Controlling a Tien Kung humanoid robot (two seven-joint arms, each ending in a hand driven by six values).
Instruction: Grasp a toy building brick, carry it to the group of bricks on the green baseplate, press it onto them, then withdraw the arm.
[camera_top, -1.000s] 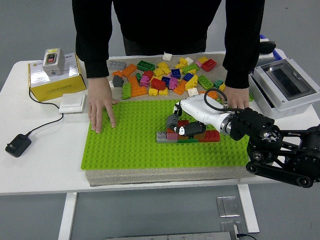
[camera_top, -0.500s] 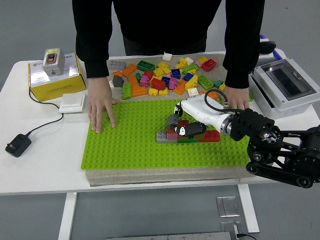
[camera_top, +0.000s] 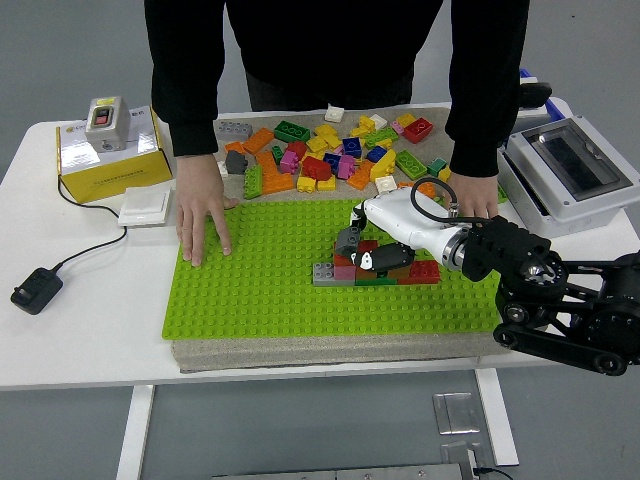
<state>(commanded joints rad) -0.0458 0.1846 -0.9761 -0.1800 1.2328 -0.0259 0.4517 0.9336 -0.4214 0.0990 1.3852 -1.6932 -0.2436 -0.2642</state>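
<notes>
A low group of bricks (camera_top: 424, 271), red, green and light grey, stands on the green baseplate (camera_top: 260, 290) right of its middle. My right hand (camera_top: 362, 249), white-backed with black fingers, lies on top of this group, reaching in from the right. Its fingers are curled around a small dark grey brick (camera_top: 346, 239), held at the group's upper left and touching it. The bricks under the palm are hidden. My left arm does not show.
A person stands at the far side, one hand (camera_top: 203, 218) flat on the baseplate's left part, the other (camera_top: 472, 200) just behind my right wrist. Loose bricks (camera_top: 330, 152) lie behind the plate. A yellow box (camera_top: 105, 165), black adapter (camera_top: 36, 290) and grey enclosure (camera_top: 570, 172) flank it.
My right hand with the grey brick has shifted very slightly to the right on the group. The person's hands have stayed still.
</notes>
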